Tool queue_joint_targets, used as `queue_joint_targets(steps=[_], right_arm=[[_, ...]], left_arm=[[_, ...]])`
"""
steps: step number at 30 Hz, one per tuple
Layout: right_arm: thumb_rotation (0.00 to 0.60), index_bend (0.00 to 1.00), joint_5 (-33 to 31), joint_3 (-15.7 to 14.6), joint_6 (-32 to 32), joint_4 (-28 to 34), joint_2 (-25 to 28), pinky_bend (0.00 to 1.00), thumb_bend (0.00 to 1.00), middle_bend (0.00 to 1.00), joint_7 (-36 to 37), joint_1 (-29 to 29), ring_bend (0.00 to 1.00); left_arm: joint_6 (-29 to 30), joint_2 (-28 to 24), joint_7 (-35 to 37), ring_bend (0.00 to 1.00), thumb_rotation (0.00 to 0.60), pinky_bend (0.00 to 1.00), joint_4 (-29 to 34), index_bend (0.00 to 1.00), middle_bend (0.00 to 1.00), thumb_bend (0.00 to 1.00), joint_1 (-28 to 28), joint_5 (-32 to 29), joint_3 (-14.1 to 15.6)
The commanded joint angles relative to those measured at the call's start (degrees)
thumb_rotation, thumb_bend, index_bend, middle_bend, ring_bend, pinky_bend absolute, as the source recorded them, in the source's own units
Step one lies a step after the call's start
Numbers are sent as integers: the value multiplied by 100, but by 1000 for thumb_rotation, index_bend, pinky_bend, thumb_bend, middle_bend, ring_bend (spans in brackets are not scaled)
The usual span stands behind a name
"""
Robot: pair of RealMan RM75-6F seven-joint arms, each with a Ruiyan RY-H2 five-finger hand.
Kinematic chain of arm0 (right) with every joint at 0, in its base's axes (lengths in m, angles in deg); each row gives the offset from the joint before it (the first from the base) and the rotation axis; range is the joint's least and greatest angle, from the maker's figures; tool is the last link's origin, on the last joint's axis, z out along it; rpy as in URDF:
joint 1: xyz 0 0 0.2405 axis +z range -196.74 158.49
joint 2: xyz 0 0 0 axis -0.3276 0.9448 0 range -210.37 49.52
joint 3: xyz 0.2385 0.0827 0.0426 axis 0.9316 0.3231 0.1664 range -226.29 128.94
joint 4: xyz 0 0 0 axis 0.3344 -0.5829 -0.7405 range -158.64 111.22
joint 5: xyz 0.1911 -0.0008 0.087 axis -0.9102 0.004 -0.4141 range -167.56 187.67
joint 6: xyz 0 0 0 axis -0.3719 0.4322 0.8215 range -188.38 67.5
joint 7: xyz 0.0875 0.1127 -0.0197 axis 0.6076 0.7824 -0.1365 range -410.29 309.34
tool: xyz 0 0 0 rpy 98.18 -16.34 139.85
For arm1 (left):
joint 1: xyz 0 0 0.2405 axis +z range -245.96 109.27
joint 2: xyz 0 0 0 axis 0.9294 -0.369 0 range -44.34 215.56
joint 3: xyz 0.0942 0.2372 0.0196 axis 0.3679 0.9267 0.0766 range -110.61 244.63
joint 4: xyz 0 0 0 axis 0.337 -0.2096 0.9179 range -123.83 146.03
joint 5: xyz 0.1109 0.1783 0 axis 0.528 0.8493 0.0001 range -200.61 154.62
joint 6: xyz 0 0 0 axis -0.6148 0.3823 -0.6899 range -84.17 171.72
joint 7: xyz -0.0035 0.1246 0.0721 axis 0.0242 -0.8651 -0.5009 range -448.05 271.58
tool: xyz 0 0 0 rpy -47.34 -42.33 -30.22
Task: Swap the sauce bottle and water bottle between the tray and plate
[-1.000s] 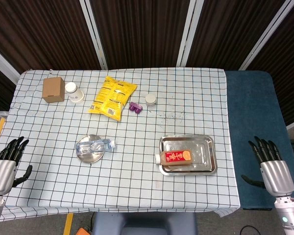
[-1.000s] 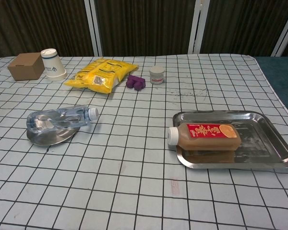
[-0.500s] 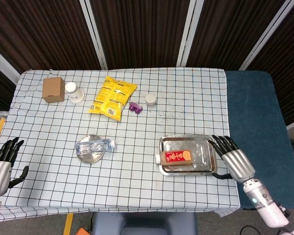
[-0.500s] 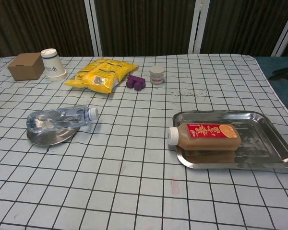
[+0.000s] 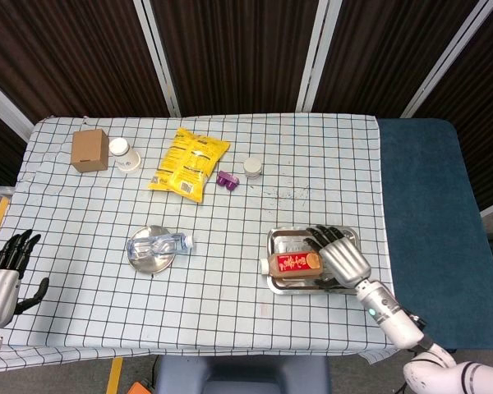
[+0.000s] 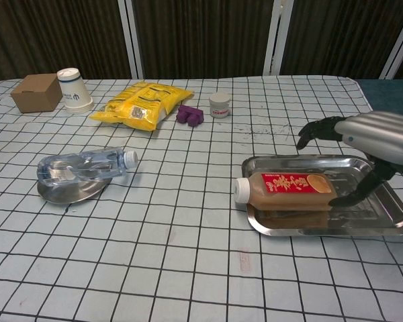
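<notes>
While the left hand point(image 5: 4, 275) was kept at the lower left edge of the head view, off the bench, with its fingers spread and nothing held, the right hand point(image 5: 338, 256) was seen to have been brought in from the lower right, where it had been a second earlier, to a place over the right end of the tray point(image 5: 355, 284). Its fingers point(image 6: 314, 129) were spread wide above the sauce bottle point(image 5: 294, 263), with the thumb lowered near the bottle's base; no grip could be made out yet. The sauce bottle was lying on its side in the tray, right of centre, cap to the left, and the water bottle point(image 5: 160, 245) was lying across the plate point(image 5: 140, 262), left of centre; neither had been shifted. From this it was judged that the swap had not been started and that the sauce bottle was to be taken first.

The bench point(image 5: 312, 156) was covered with a white checked cloth. Along the upper part a cardboard box point(image 5: 89, 150), a paper cup point(image 5: 124, 154), a yellow snack bag point(image 5: 189, 163), a purple object point(image 5: 227, 178) and a small jar point(image 5: 252, 167) were set. Dark panelled walls were seen behind.
</notes>
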Motion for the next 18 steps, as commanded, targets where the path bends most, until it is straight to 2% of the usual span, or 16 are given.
queue_joint_targets(steps=[1,6,10,12,15,18], right_arm=[[600,343,-421,119,-413,-374,-447,318,90,238,-203,320,229],[600,355,-726,195,-609,-804,-864,319,90,241,-329,536,233],[600,415,-785,228,-584,-1150,-1159,351,90,280,-321,668,291],[600,509,-709,229,-447,-1329,-1294,428,90,339,-281,691,374],[600,727,-523,228,-101,-1685,-1540,608,90,514,-196,697,565],[600,901,-298,223,265,-2004,-1751,736,90,650,-5,700,702]], left_arm=[[23,-16,62,0,600,205,-16,0,0,418,11,-13,-14],[35,-47,184,0,600,205,-25,0,0,417,17,-19,-23],[65,-64,276,0,600,204,-41,0,0,417,26,-19,-36],[71,-71,313,0,600,205,-47,0,0,418,30,-15,-35],[77,-80,358,0,600,205,-54,0,0,416,35,-14,-35],[75,-84,381,0,600,205,-55,0,0,416,38,-15,-31]])
